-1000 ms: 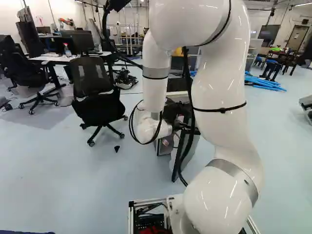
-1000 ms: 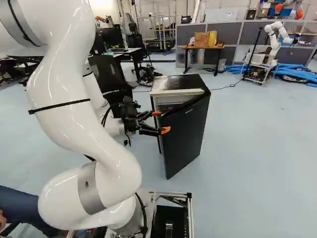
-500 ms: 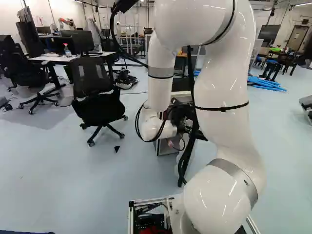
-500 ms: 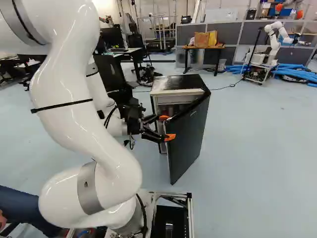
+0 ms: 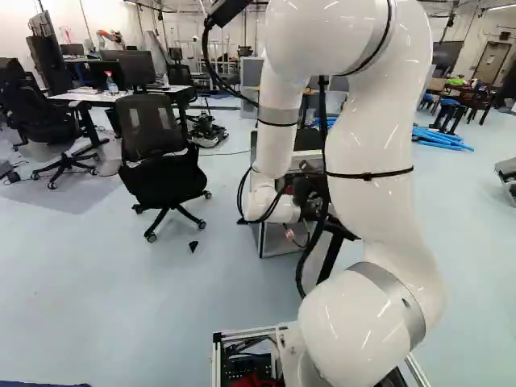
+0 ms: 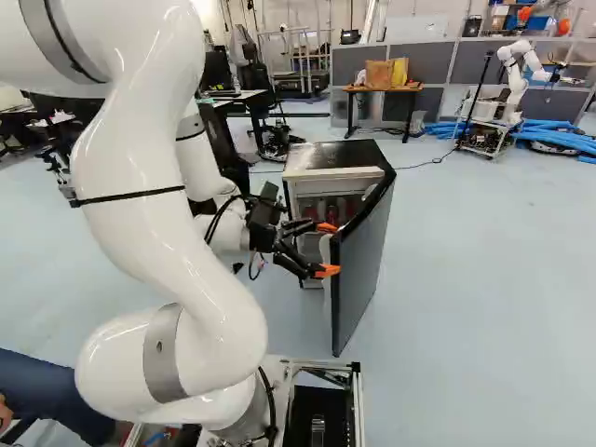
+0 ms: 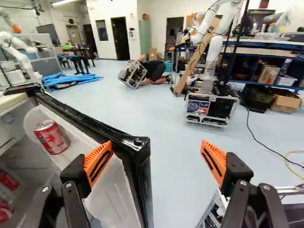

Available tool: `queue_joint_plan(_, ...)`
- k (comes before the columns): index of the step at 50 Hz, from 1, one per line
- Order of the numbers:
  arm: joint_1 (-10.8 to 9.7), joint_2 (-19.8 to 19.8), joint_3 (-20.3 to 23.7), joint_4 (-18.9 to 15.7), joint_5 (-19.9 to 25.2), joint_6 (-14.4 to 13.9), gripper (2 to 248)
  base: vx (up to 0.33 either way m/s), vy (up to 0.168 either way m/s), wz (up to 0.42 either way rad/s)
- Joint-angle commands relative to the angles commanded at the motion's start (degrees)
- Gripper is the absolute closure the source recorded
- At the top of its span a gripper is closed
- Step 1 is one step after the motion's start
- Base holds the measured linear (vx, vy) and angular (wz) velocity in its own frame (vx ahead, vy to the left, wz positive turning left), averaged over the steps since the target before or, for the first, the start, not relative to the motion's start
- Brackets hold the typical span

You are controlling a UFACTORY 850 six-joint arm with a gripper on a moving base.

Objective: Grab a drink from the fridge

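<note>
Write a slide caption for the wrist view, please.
An open claw by the corner of an open fridge door, a red can on the door's inner side.

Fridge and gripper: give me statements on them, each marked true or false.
1. The fridge door is closed. False: it stands open.
2. The gripper is open. True.
3. The gripper holds a red can. False: the can is at the door's inner side, outside its grip.
4. Red items show inside the fridge. True.
5. In the left base view, the nearest chair stands right of the fridge. False: it stands left.
</note>
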Motion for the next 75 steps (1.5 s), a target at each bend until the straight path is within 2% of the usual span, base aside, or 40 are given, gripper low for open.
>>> queue_joint_plan(27, -9.8, -1.1, -5.0, 7.3, 0.0, 0.0, 3, 0.000, 0.000, 0.000)
queue_joint_plan(38, -14.2, -1.7, -7.6, 9.3, -0.6, 0.0, 3, 0.000, 0.000, 0.000)
queue_joint_plan(53, -20.0, -2.7, -11.3, 10.4, -2.6, 0.0, 3, 0.000, 0.000, 0.000)
queue_joint_plan(75, -27.6, -4.5, -16.7, 10.4, -2.7, 0.0, 3, 0.000, 0.000, 0.000)
